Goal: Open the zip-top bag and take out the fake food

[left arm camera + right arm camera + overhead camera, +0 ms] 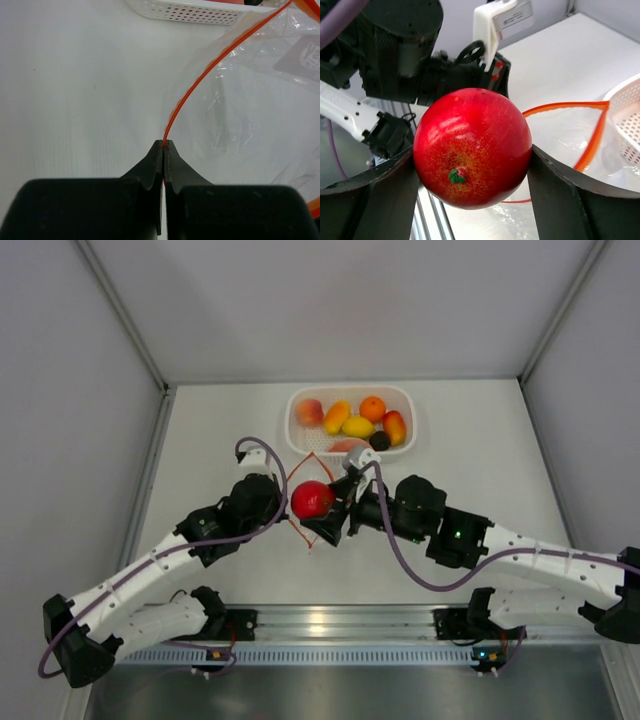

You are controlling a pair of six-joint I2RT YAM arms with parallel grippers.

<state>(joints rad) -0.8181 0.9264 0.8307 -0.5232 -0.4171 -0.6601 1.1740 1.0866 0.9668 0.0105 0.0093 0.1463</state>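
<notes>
No writing can be read. A grey patch (300, 62) seen through the clear wall of the zip-top bag (240, 115) carries pale marks, too blurred to make out.

Robot lab test cell. Bare white tabletop (480, 440) boxed in by plain pale grey panel walls (350, 300) on three sides. Silver aluminium extrusion rail (330, 625) runs along the near edge, with two white-and-black jointed robot arms (140, 580) based at it and a purple cable (337, 17) looping loose. Props: white perforated plastic basket (190, 14) holding glossy plastic toy fruits (358, 426).
</notes>
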